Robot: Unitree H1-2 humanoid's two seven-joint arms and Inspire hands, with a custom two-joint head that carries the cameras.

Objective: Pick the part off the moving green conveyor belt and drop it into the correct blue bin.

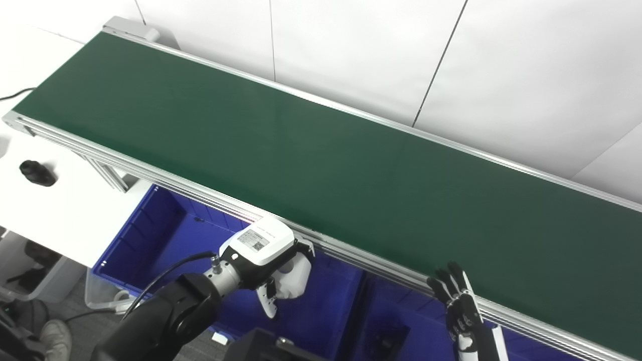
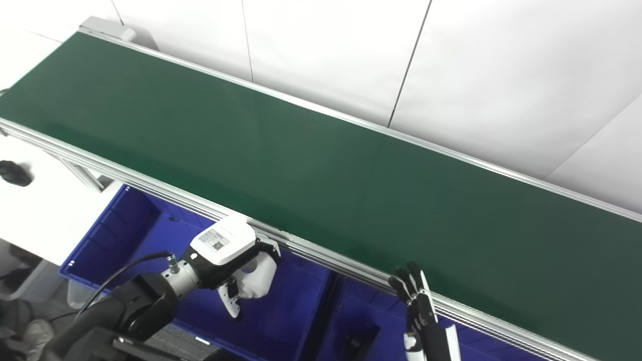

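Now the left robot hand (image 1: pixel 281 273) clutches the white part (image 1: pixel 296 276) above the blue bin (image 1: pixel 150 225) at seven o'clock; right robot hand (image 1: pixel 459 301), fingers spread, waits empty by the belt (image 1: pixel 321 150).

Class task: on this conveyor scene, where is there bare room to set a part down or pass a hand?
The whole green conveyor belt is bare between its aluminium rails. Crowded: the near rail, where the left hand hangs over the blue plastic bin and the right hand waits.
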